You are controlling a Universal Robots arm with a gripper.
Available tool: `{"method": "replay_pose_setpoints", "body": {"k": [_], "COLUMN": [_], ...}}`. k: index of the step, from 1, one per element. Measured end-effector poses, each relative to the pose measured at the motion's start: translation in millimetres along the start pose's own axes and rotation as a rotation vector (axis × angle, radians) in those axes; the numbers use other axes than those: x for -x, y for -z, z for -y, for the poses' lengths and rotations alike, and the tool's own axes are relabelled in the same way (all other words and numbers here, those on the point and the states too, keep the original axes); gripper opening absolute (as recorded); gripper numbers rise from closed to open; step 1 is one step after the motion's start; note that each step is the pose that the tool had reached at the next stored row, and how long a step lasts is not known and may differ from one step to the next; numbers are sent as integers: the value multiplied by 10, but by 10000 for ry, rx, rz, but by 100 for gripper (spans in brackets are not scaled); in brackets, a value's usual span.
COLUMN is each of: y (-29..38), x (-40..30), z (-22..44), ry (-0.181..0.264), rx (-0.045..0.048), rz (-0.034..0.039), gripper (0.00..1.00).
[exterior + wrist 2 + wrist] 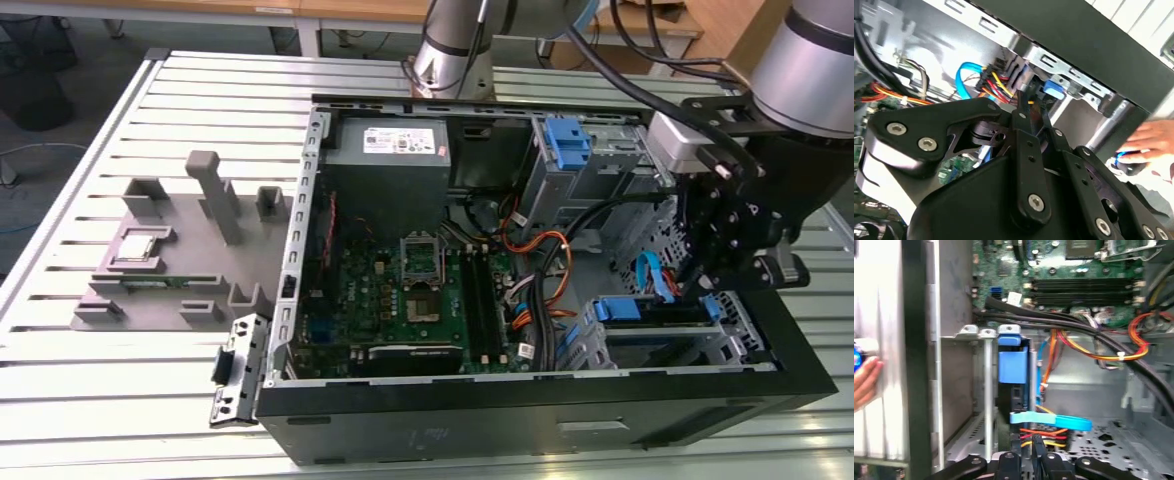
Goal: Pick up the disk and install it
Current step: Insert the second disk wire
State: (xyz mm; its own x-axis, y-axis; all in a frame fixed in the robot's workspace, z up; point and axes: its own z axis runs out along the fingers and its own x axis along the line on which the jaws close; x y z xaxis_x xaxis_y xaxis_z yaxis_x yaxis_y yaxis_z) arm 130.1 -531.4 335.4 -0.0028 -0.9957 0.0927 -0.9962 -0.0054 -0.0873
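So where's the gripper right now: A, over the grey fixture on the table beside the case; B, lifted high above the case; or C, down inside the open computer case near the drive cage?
C: in the exterior view the gripper sits inside the computer case, by the drive cage with its blue carrier.

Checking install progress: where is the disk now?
In the exterior view the disk sits in the drive cage at the case's right, just below the gripper.
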Motion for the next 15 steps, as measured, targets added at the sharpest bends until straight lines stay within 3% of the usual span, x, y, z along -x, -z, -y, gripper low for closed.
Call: {"method": "replay_pose_setpoints", "body": {"k": [4,10,12,15], "y": [-2,-7,-8,-12], "x": [-27,-81,-90,-100], "z": [6,17,17,17], "ry": [-14,-30,-40,-61], "rx": [1,2,2,3], "rz": [177,348,458,701], "gripper": [24,24,24,24]}}
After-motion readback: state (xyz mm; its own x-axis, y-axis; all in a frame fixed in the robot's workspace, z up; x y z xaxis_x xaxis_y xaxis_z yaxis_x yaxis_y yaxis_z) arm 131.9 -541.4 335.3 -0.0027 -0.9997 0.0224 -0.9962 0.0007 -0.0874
